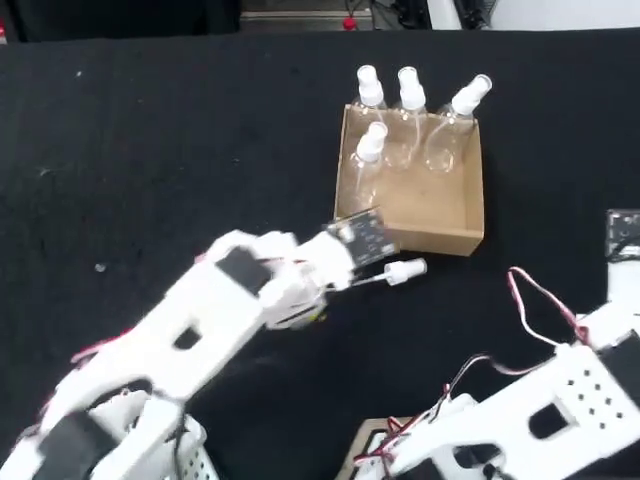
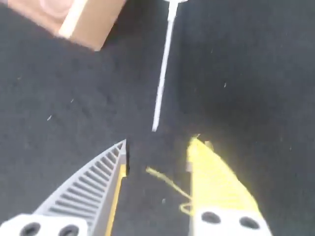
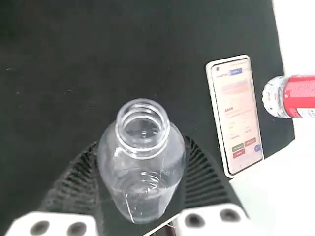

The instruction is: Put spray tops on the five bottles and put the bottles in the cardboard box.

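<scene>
Left gripper (image 2: pixel 156 147): jaws apart, empty. Right gripper (image 3: pixel 141 145): jaws clamping uncapped bottle (image 3: pixel 142 167). Spray top (image 1: pixel 400 271): on table, 6 o'clock of cardboard box (image 1: pixel 465 225).

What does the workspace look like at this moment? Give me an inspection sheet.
Surface: black table, dark and matte.
Job's things: cardboard box holding four capped bottles; one spray top lying loose beside the box; one uncapped bottle.
Clutter: phone at the table's edge, red-labelled bottle beside it.
Grippers: left gripper open, just short of the spray top's tube; right gripper shut on the uncapped bottle.
Cables: red and white wires looping by the right arm.
Surroundings: white surface beyond the table's edge.
</scene>
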Controlling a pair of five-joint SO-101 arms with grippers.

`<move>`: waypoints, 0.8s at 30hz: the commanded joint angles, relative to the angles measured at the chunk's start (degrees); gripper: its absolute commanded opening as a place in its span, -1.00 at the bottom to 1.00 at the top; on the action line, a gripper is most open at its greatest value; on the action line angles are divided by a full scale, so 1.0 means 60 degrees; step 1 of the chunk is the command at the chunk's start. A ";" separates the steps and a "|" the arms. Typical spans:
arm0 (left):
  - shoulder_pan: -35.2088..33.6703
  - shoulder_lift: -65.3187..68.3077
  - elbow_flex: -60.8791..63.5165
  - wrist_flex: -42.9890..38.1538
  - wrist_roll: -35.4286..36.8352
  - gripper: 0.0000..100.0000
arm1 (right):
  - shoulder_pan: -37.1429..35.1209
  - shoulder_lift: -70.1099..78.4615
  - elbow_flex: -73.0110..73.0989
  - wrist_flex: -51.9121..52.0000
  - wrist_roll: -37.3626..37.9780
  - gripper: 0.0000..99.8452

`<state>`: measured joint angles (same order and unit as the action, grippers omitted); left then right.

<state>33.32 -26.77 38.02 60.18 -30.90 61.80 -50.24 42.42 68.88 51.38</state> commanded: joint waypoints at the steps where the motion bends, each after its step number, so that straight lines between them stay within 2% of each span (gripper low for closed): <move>1: 0.0344 0.2549 -0.1839 -0.1084 0.0440 -0.59 | 0.0571 0.0857 -0.0711 -0.0938 0.0015 -0.98; 6: 0.0799 0.4234 -0.2791 -0.2037 0.0996 -0.56 | 0.1216 0.2630 -0.1560 -0.1495 0.0059 -0.98; 14: 0.1575 0.5509 -0.3597 -0.2769 0.1582 -0.55 | 0.2110 0.5106 -0.3553 -0.1421 0.0015 -0.98; 20: 0.1590 0.6007 -0.4139 -0.2725 0.1729 -0.55 | 0.2081 0.5443 -0.4095 -0.0366 0.0073 -0.98; 24: 0.1575 0.6095 -0.4359 -0.3018 0.1758 -0.55 | 0.1934 0.5443 -0.4154 -0.0278 0.0029 -0.98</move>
<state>42.29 10.15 16.13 44.18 -20.88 73.32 -17.45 20.79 66.68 51.38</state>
